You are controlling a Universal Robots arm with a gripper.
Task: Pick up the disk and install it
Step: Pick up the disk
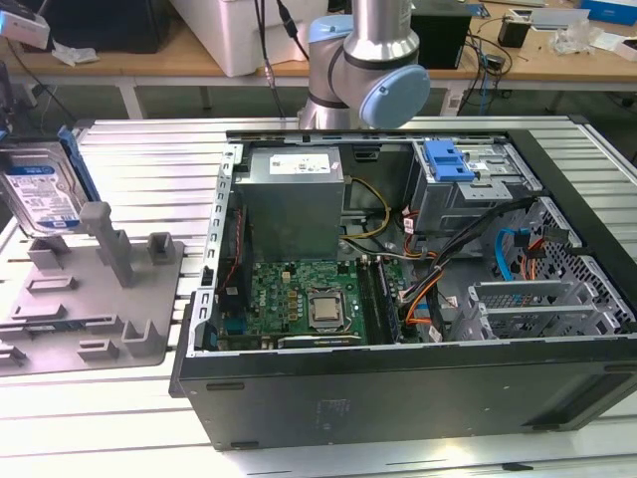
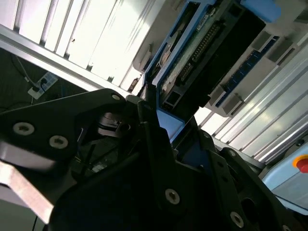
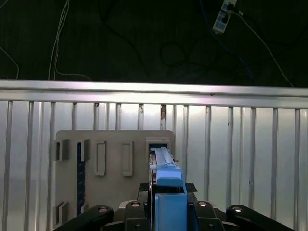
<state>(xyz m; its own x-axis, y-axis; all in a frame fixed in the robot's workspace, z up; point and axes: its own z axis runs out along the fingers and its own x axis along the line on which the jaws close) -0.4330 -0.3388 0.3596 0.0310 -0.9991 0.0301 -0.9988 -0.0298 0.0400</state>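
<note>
The disk (image 1: 42, 194), clamped by its blue carrier frame (image 3: 168, 202) between the jaws, standing on edge with the label side showing in the exterior view and the circuit-board underside (image 2: 199, 53) showing in the second wrist view. Just beyond the jaws, the grey slotted fixture (image 1: 90, 299), with the disk's far end at one of its slots; cannot tell whether touching it or just clear. Well away from the jaws, on the same ribbed worktop (image 1: 129, 149), the open computer case (image 1: 398, 388) with its light-blue latch plate (image 1: 448, 159) and grey power-supply box (image 1: 294, 199).
</note>
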